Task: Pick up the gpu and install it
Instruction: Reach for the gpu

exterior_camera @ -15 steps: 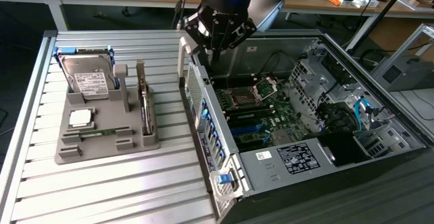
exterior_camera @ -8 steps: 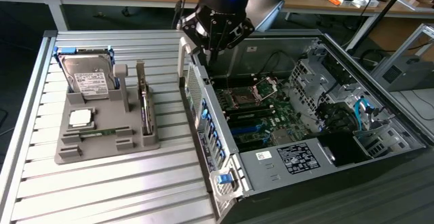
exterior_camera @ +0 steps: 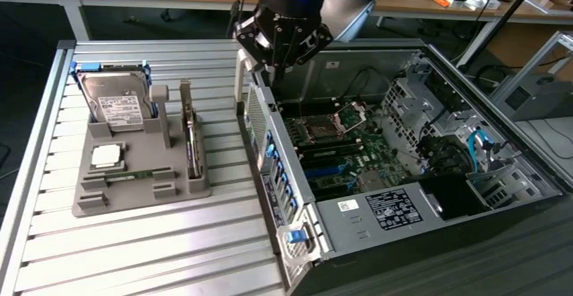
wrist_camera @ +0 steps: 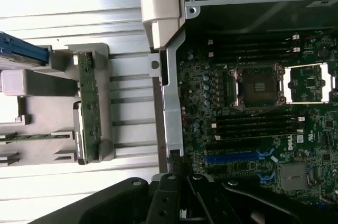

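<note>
Pincer: your gripper (exterior_camera: 275, 81) hangs over the rear wall of the open computer case (exterior_camera: 268, 150). It is closed to a narrow point and holds nothing.
Gpu: one gpu (exterior_camera: 190, 138) stands on edge in a slot of the grey tray (exterior_camera: 143, 201), well apart from the gripper, toward the exterior view's left.
Count: one hard drive (exterior_camera: 115, 101), one processor chip (exterior_camera: 107, 155) and one memory stick (exterior_camera: 134, 174) — all in that same tray.
Around: a slatted metal table (exterior_camera: 134, 256) carries tray and case; the motherboard (exterior_camera: 340, 150) inside shows one processor socket.
In the way: the case wall and its pale corner piece (wrist_camera: 161, 18) stand between the tray and the motherboard.
</note>
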Tool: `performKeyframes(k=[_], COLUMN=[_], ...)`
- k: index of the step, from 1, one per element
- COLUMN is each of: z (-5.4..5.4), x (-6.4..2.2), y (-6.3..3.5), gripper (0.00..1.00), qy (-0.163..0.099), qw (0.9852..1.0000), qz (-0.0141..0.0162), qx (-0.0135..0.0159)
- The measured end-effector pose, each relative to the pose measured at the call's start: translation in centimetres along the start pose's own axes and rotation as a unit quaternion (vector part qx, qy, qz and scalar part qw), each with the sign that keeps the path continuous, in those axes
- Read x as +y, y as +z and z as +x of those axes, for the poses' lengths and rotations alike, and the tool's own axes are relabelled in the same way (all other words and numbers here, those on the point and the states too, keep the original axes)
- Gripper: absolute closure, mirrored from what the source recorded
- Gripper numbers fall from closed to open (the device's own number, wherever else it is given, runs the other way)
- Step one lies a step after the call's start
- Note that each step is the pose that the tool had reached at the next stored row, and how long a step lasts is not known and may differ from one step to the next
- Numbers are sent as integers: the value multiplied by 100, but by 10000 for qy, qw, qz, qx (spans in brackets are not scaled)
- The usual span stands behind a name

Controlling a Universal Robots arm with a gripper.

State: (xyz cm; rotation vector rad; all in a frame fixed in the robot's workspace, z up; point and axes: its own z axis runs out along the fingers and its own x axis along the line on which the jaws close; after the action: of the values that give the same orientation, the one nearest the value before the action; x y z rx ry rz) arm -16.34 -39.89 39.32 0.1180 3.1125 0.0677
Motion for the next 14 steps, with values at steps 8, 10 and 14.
performKeyframes(k=[8, 10, 14], z=[26, 44, 71], x=[-2, -3, -6], y=[-1, -1, -2], gripper=[89, 89, 89], qy=[0, 0, 0], qw=[10000, 10000, 10000], qz=[0, 0, 0], qx=[0, 0, 0])
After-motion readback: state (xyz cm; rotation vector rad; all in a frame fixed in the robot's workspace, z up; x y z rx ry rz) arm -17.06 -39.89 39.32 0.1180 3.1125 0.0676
